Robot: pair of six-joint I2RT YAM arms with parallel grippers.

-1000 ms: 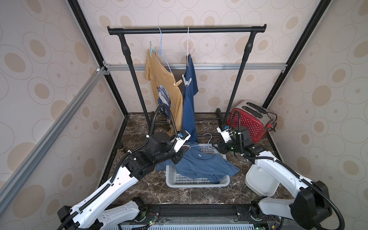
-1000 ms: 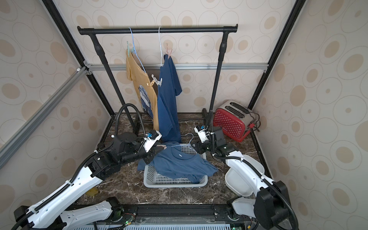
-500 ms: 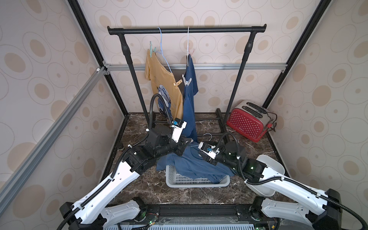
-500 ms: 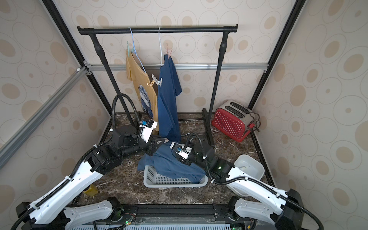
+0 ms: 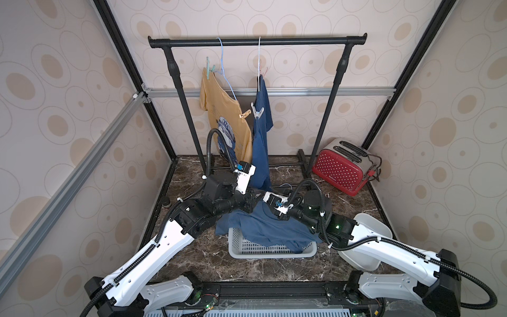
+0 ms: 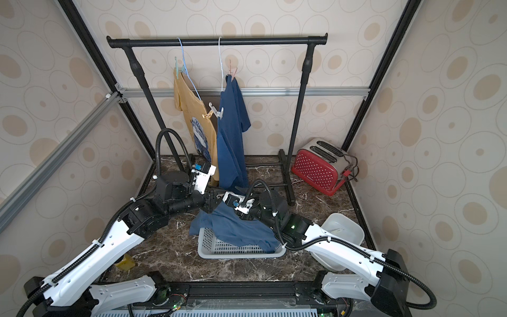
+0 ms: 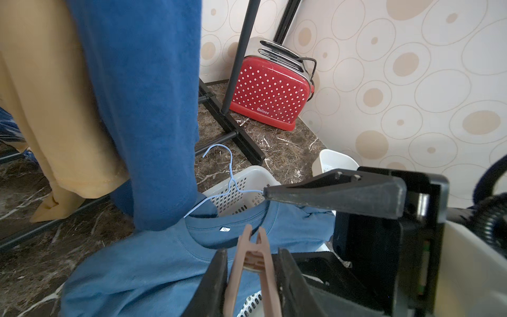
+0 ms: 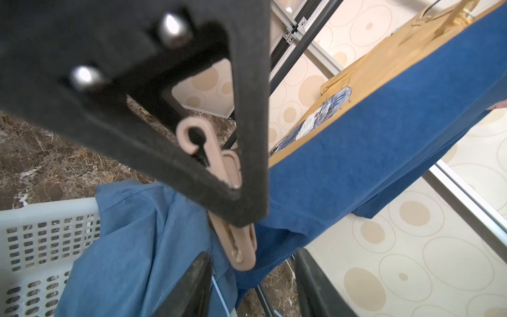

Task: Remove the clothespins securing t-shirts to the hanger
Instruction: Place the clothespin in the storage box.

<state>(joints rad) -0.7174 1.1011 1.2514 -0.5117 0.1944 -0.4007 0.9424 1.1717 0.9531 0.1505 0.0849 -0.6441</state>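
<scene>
Over the far rim of the white basket (image 5: 270, 251), in both top views, the two arms now meet. A second ago the right arm (image 5: 397, 251) was by the red toaster (image 5: 340, 170) at the far right; it has swung left to the centre. The medium blue t-shirt (image 5: 271, 227) lies draped over the basket. The mustard t-shirt (image 5: 222, 109) and the navy t-shirt (image 5: 262, 142) hang on the rack (image 5: 301, 41), pinned by a teal clothespin (image 5: 209, 67), a yellow clothespin (image 5: 245, 115), a white clothespin (image 5: 257, 111) and a pink clothespin (image 6: 232, 73).

In the left wrist view, the left gripper (image 7: 251, 256) has its jaws closed on a pinkish-tan clothespin (image 7: 247, 241), above the blue collar where the light blue hanger (image 7: 231, 175) is threaded. A black jaw of the other arm reaches in from the right.

In the right wrist view, the right gripper (image 8: 252, 256) holds nothing: its jaws stand well apart on either side of that pin's lower end, apparently not touching it. We read this as a handover, probably bound for the white bin (image 5: 380, 225) at the near right. One shirt looks freed; four pins remain.
</scene>
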